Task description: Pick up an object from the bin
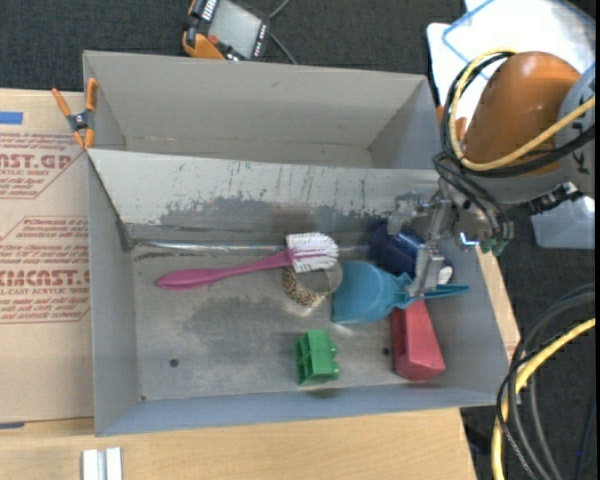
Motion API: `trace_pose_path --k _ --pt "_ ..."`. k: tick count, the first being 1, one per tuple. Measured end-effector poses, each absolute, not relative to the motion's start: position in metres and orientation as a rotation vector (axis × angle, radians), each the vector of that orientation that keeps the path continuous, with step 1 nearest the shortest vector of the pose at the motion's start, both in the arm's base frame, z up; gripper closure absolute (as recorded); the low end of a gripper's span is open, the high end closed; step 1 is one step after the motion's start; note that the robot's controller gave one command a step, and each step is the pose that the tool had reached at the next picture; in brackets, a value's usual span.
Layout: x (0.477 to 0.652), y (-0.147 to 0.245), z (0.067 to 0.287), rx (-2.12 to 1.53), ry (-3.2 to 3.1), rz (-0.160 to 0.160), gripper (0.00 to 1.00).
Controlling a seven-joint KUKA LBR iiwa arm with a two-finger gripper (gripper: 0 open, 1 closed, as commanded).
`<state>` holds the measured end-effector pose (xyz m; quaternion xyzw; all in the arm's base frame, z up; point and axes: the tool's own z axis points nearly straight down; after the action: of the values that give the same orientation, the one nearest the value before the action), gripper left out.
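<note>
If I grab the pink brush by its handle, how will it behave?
The brush looks like slim moulded plastic, so probably stiff and light. Its white bristle head sits at one end, so held far down the handle it may tip head-down. The thin handle lies flat on the bin floor and could swivel when pinched.

Orange domed cover, yellow-black cables — grey metal end effector.

Robotics lab test cell, grey metal bin on a pale wooden bench, robot arm's orange cover and looped yellow-and-black cables at the right, wired handheld device on dark carpet
</note>
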<state>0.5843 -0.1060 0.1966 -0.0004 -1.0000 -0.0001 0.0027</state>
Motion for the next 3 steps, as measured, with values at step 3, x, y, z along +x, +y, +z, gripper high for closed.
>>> trace_pose_path --k 3 --pt "0.596 -0.112 0.084 -0.200 -3.151 -0.046 0.00"
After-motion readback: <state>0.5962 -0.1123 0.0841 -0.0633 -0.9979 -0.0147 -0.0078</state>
